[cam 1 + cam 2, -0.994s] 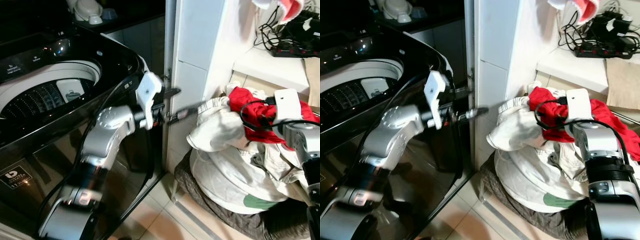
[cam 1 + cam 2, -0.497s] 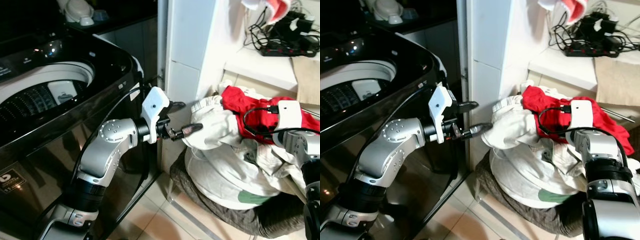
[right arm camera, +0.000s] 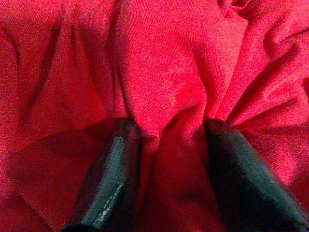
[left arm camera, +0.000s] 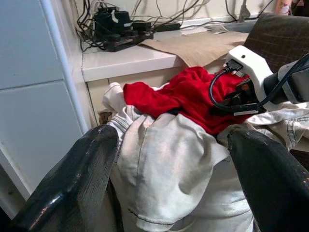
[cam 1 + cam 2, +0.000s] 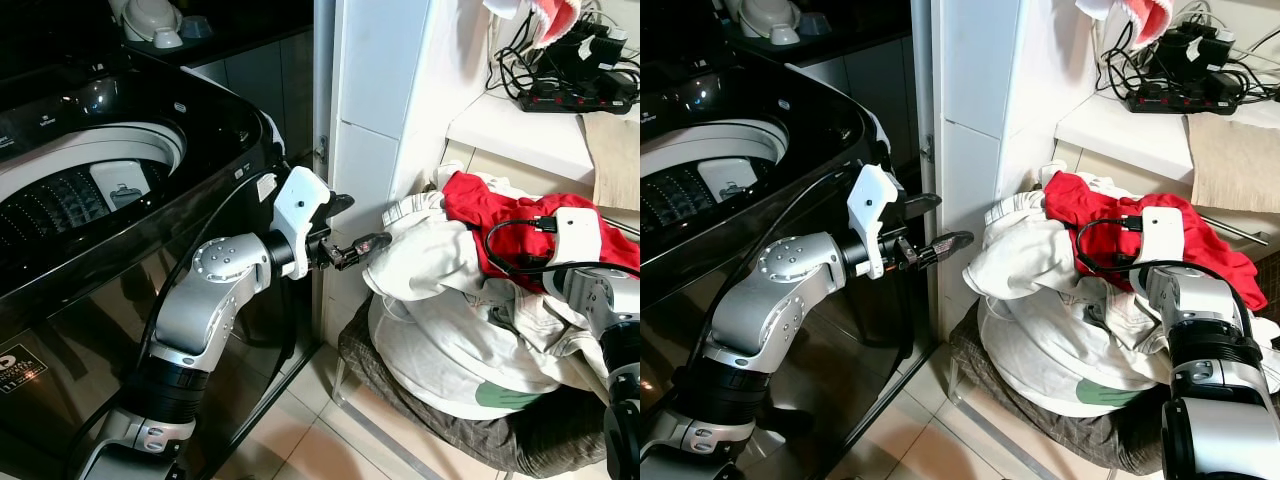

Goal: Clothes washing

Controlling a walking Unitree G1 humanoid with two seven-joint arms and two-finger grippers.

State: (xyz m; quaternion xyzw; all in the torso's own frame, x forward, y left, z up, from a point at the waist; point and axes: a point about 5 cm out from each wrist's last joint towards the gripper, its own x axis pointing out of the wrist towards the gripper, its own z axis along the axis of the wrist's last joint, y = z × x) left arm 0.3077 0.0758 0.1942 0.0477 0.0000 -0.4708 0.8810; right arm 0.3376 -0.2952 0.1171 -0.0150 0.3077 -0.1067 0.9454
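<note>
Nearest, at about 7 o'clock in the head views: silver left arm (image 5: 215, 290) reaching up and across from the bottom edge, in front of the glossy black washing machine (image 5: 120, 200) with its lid open and drum (image 5: 70, 190) showing at 10 o'clock. Out past the elbow, left gripper (image 5: 350, 225) with jaws spread wide, gripping nothing, tips just short of the edge of the laundry pile; through the wrist camera, both black fingers (image 4: 72, 179) parted with the cream garment (image 4: 164, 164) framed between them. Over at 3 to 4 o'clock, laundry pile (image 5: 1070, 330) heaped on a dark brown cushioned chair on the tiled floor (image 5: 300, 440), green patch (image 5: 515, 397) peeking out low on the white cloth. On top of the heap, red garment (image 5: 500, 215), with the right gripper (image 3: 166, 145) buried in it, jaws partly closed, a fold of red cloth pinched up between the two fingertips (image 3: 116, 159). White wrist box and black cable of the right arm (image 5: 1185, 290) lying across that red cloth. Further back at 12 o'clock, white tiled pillar (image 5: 385, 90) between machine and pile. Farthest, at 1 to 2 o'clock, white shelf (image 5: 1120, 120) carrying a black power strip (image 5: 1170, 95) with tangled cords and a beige cloth (image 5: 1230, 145).
</note>
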